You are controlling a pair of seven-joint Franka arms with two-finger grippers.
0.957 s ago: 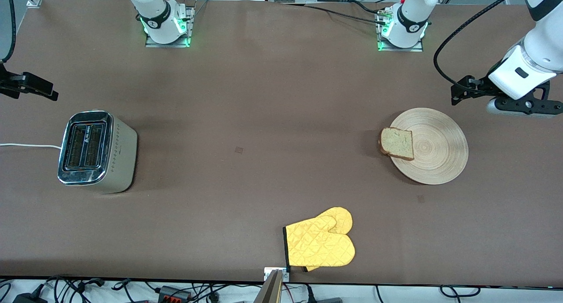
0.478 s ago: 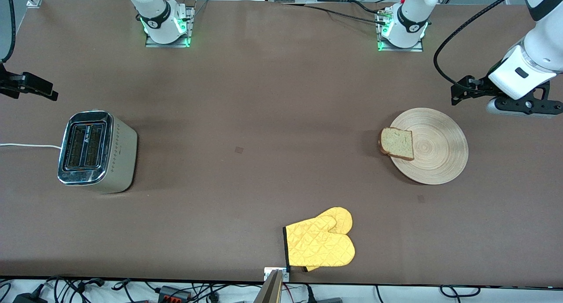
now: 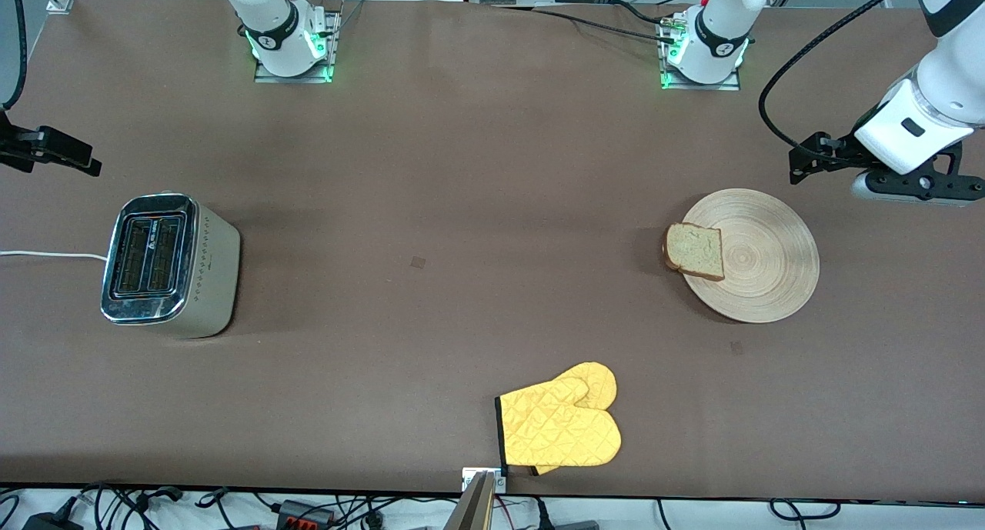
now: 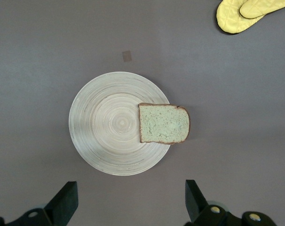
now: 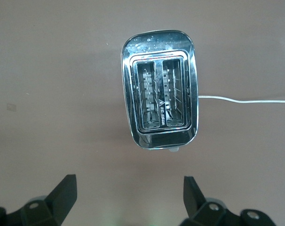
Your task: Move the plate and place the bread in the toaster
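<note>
The round tan plate (image 3: 769,265) lies toward the left arm's end of the table. The bread (image 3: 695,251) slice lies on the plate's edge toward the right arm's end and overhangs the rim slightly. The chrome-topped toaster (image 3: 165,265) stands toward the right arm's end, its slots empty, with a white cord (image 3: 46,255). My left gripper (image 3: 916,190) hangs open and empty over the table beside the plate. The left wrist view shows that gripper (image 4: 130,188), the plate (image 4: 109,122) and the bread (image 4: 163,123). My right gripper (image 5: 129,182) is open and empty, high beside the toaster (image 5: 159,108).
A pair of yellow oven mitts (image 3: 562,426) lies near the table's front edge, nearer to the front camera than the plate, and shows in the left wrist view (image 4: 248,14). The right gripper's black hand (image 3: 46,149) shows at the table's edge.
</note>
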